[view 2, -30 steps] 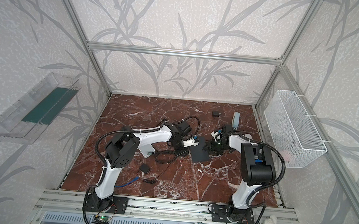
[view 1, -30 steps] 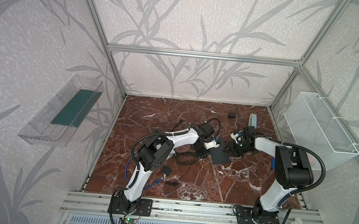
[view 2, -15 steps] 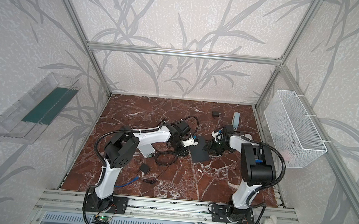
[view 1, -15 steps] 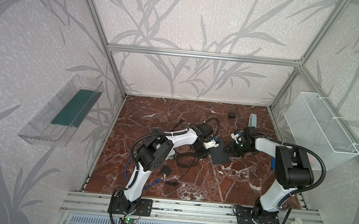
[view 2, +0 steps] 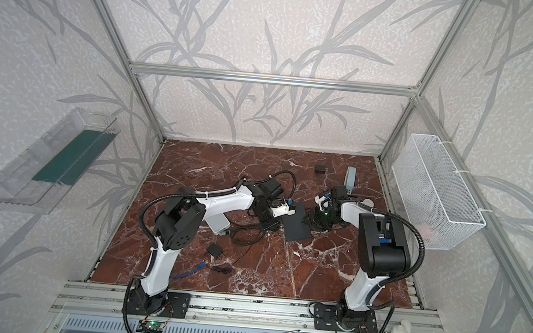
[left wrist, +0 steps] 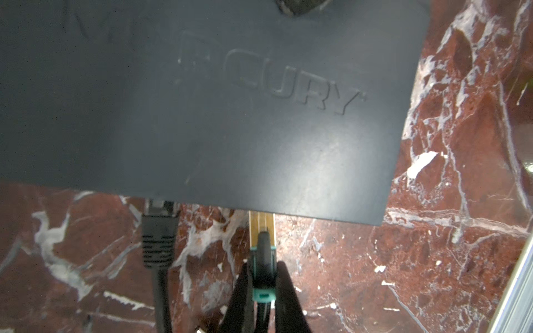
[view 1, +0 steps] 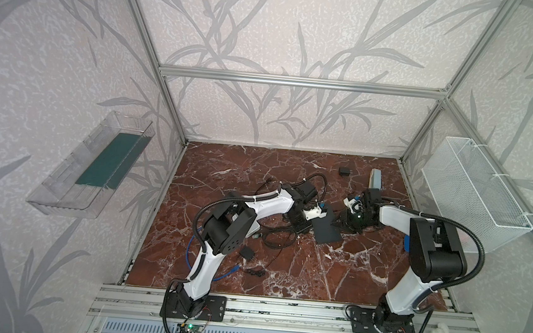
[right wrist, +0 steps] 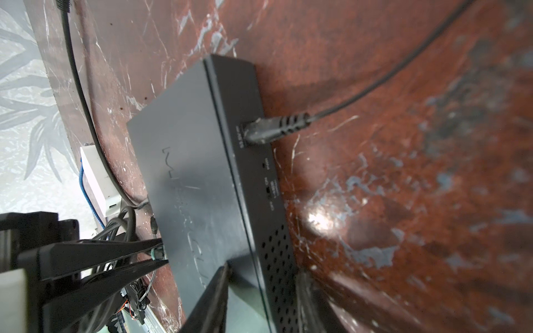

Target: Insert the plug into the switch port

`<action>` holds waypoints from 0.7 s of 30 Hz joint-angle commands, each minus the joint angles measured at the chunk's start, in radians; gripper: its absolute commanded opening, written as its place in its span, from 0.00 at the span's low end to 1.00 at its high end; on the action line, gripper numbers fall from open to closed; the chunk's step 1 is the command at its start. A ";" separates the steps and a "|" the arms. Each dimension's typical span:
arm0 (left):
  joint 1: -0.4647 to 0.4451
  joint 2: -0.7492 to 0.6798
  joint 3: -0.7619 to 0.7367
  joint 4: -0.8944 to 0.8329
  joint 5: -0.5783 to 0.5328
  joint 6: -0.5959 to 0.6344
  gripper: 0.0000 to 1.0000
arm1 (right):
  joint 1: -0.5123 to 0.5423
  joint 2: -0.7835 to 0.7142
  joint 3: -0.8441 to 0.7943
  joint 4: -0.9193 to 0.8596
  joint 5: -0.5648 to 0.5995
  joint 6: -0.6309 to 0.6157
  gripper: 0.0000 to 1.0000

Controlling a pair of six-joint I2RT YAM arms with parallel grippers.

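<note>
My left gripper [left wrist: 262, 271] pinches the plug [left wrist: 262, 230], right gripper [right wrist: 264, 274] clamps the switch [right wrist: 187, 173]: a tilted push may jam at its port (hidden under the edge).

The red-brown marble tabletop [view 1: 290, 176] carries a dark grey slab [view 1: 328, 228] near its middle, a coil of black cable [view 1: 277, 239] and a white box [view 2: 219, 225] beside it (the box half under an arm), a nearer black adapter block [view 1: 247, 253], a blue cable [view 2: 188, 272], a farther black block [view 1: 344, 171] and a pale blue-grey block [view 1: 375, 179].

Top pair: high, front, looking down. Wrist cams: close, share dark slab [left wrist: 202, 115].
</note>
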 commanded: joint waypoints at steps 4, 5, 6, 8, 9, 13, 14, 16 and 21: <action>-0.022 -0.015 0.092 0.209 0.130 0.044 0.00 | 0.047 -0.014 -0.029 -0.038 -0.185 0.022 0.38; -0.022 -0.009 0.098 0.199 0.124 0.050 0.00 | 0.047 -0.014 -0.032 -0.033 -0.189 0.024 0.38; -0.023 -0.002 0.102 0.195 0.118 0.054 0.00 | 0.047 -0.013 -0.035 -0.023 -0.199 0.024 0.38; -0.024 0.010 0.089 0.216 0.127 0.064 0.00 | 0.047 -0.002 -0.037 -0.008 -0.235 0.014 0.38; -0.023 0.016 0.073 0.245 0.132 0.069 0.00 | 0.047 0.009 -0.039 -0.003 -0.258 0.008 0.38; -0.022 0.047 0.062 0.307 0.146 0.088 0.00 | 0.057 0.054 -0.034 -0.030 -0.268 -0.037 0.37; -0.022 0.053 0.067 0.311 0.145 0.091 0.00 | 0.060 0.061 -0.035 -0.029 -0.269 -0.041 0.37; -0.023 0.059 0.070 0.333 0.141 0.099 0.00 | 0.068 0.071 -0.031 -0.028 -0.281 -0.051 0.37; -0.022 0.067 0.087 0.366 0.153 0.134 0.00 | 0.096 0.096 -0.006 -0.078 -0.283 -0.104 0.37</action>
